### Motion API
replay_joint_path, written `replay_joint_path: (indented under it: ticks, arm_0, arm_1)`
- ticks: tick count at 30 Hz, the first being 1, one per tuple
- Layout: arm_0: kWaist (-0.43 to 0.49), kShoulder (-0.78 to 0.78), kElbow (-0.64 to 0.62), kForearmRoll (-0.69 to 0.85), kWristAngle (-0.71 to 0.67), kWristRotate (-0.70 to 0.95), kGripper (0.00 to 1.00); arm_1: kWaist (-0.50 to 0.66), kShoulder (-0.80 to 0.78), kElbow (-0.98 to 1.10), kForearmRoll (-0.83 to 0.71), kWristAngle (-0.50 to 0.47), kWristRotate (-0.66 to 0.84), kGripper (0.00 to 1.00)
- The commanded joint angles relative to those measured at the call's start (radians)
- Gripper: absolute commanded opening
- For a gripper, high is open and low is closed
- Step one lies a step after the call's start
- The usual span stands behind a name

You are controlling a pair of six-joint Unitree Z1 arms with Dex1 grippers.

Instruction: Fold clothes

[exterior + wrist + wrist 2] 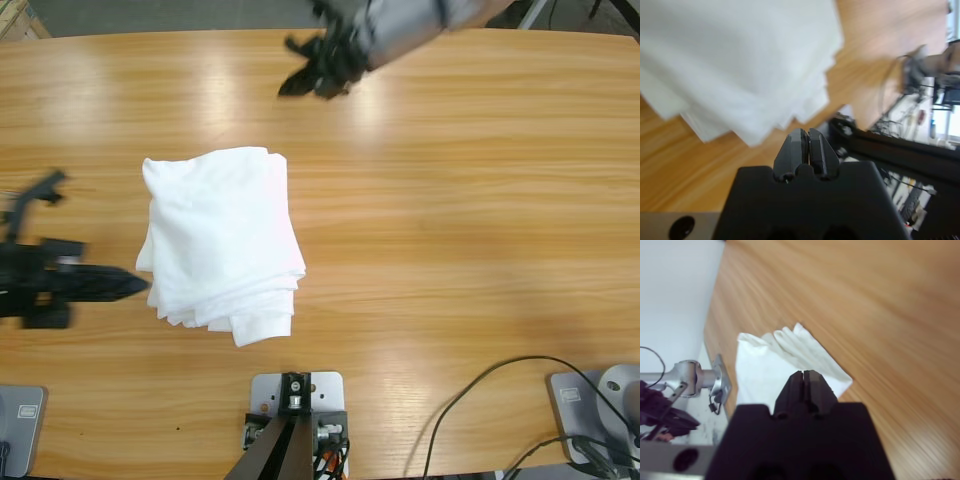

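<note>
The clothes are a folded white bundle [220,235] of several stacked layers, lying left of the table's middle, its layered edges fanned out at the near side. My left gripper [140,286] comes in from the left edge, shut, its tip just short of the bundle's lower left edge. The left wrist view shows those shut jaws [805,137] pointing at the fanned layers [740,65]. My right gripper [290,88] hangs at the top centre, well behind the bundle. In the right wrist view it [803,376] is shut and empty, with the bundle [790,360] beyond it.
The wooden table [450,200] stretches bare to the right of the bundle. Black cables [480,400] loop over the table's front right edge. The far edge runs just behind the right arm.
</note>
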Motion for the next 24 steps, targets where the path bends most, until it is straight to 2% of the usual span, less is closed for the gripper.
replay_joint_path:
  ticks: [1, 4, 7, 9, 13, 16, 19, 24]
  arm_0:
    - [-0.002, -0.128, -0.072, 0.173, 0.104, 0.323, 0.996]
    - [-0.002, -0.01, -0.203, 0.314, 0.134, 0.487, 0.996]
    - [-0.002, 0.077, -0.314, 0.381, 0.229, 0.648, 0.996]
    - [-0.002, 0.142, -0.379, 0.412, 0.289, 0.72, 1.0]
    - [-0.002, 0.316, -0.535, 0.539, 0.297, 0.917, 1.0]
    - [-0.016, 0.413, -0.587, 0.571, 0.303, 1.071, 1.0]
    - [-0.072, 0.471, -0.607, 0.571, 0.376, 1.087, 1.0]
    - [-0.102, 0.465, -0.622, 0.571, 0.399, 1.108, 1.0]
  arm_1:
    - [0.069, -0.333, 0.0, 0.414, -0.398, -0.218, 1.0]
    - [0.121, -0.384, 0.002, 0.59, -0.544, -0.304, 1.0]
    - [0.139, -0.416, 0.018, 0.693, -0.62, -0.321, 1.0]
    - [0.14, -0.44, 0.025, 0.741, -0.644, -0.32, 1.0]
    - [0.14, -0.51, 0.039, 0.807, -0.689, -0.307, 1.0]
    - [0.14, -0.579, 0.081, 0.836, -0.709, -0.278, 1.0]
    - [0.14, -0.634, 0.133, 0.859, -0.709, -0.262, 1.0]
    - [0.14, -0.711, 0.199, 0.874, -0.7, -0.215, 1.0]
